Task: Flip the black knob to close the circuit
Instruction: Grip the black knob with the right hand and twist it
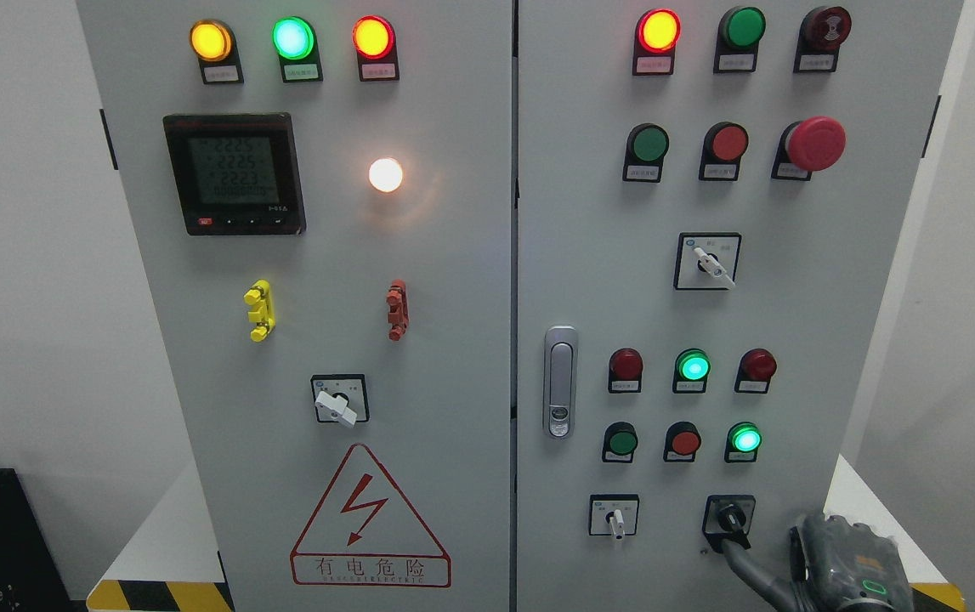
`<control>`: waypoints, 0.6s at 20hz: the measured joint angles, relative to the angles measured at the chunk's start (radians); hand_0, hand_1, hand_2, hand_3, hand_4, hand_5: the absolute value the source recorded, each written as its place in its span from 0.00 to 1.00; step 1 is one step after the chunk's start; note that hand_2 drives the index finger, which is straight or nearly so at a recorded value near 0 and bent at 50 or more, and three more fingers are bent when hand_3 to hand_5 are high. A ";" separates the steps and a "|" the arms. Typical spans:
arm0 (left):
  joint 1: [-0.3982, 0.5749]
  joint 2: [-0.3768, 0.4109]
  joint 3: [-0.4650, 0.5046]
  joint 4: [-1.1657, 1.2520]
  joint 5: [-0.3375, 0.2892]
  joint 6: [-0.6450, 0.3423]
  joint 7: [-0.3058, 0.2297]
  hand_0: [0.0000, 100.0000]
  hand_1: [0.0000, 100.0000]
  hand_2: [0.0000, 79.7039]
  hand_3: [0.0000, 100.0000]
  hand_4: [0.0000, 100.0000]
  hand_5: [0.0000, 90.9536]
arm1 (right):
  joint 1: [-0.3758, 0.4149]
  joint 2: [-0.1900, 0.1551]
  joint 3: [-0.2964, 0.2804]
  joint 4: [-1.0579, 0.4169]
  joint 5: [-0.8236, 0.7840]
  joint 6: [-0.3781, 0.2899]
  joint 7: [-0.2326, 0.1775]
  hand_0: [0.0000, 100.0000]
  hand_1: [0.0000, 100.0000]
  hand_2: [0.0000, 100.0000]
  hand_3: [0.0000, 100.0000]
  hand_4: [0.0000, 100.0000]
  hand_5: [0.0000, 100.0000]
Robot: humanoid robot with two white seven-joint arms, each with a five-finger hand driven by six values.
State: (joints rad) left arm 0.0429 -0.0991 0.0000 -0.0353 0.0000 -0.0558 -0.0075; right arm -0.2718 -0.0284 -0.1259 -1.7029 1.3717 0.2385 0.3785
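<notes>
The black knob [730, 517] sits on a black square plate at the lower right of the grey cabinet's right door [827, 340], its pointer angled down to the right. My right hand [836, 565] comes in at the bottom right corner, just below and to the right of the knob. One dark finger [746, 568] stretches up-left, and its tip reaches the plate's lower edge under the knob. The other fingers stand apart from it and hold nothing. The left hand is out of view.
A white selector switch [616, 518] is left of the knob, with push buttons and lit green lamps [745, 439] above. The door handle [560, 382] is at the middle seam. A red emergency stop [816, 143] juts out at the upper right.
</notes>
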 measured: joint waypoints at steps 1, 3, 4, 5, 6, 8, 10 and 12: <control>0.000 0.000 0.000 0.000 0.000 0.000 0.000 0.00 0.00 0.00 0.05 0.03 0.00 | 0.000 -0.002 -0.002 0.000 -0.001 0.000 0.001 0.00 0.00 0.89 1.00 0.84 0.88; 0.000 0.000 0.000 0.000 0.000 0.000 0.000 0.00 0.00 0.00 0.05 0.03 0.00 | 0.000 -0.004 -0.006 0.000 -0.005 0.002 0.002 0.00 0.00 0.89 1.00 0.84 0.88; 0.000 0.000 0.000 0.000 0.000 0.000 0.000 0.00 0.00 0.00 0.05 0.03 0.00 | 0.000 -0.006 -0.006 0.000 -0.007 0.003 0.002 0.00 0.00 0.89 1.00 0.84 0.88; 0.000 0.000 0.000 0.000 0.000 0.000 0.000 0.00 0.00 0.00 0.05 0.03 0.00 | 0.001 -0.006 -0.007 -0.001 -0.008 0.003 0.003 0.00 0.00 0.89 1.00 0.84 0.88; 0.000 0.000 0.000 0.000 0.000 0.000 0.000 0.00 0.00 0.00 0.05 0.03 0.00 | 0.002 -0.005 -0.006 -0.001 -0.009 0.005 0.006 0.00 0.00 0.89 1.00 0.84 0.88; 0.000 0.000 0.000 0.000 0.000 0.000 0.000 0.00 0.00 0.00 0.05 0.03 0.00 | 0.007 0.000 -0.002 -0.002 -0.010 0.012 -0.013 0.00 0.00 0.89 1.00 0.84 0.88; 0.000 0.000 0.000 0.000 0.000 0.000 0.000 0.00 0.00 0.00 0.05 0.03 0.00 | 0.013 0.005 0.008 -0.004 -0.012 0.031 -0.039 0.00 0.00 0.89 1.00 0.84 0.88; 0.000 0.000 0.000 0.000 0.000 0.000 0.000 0.00 0.00 0.00 0.05 0.03 0.00 | 0.021 0.008 0.025 -0.005 -0.013 0.049 -0.057 0.00 0.00 0.88 1.00 0.84 0.88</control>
State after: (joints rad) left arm 0.0430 -0.0992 0.0000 -0.0353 0.0000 -0.0558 -0.0074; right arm -0.2513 -0.0199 -0.1010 -1.7079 1.3591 0.2878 0.3214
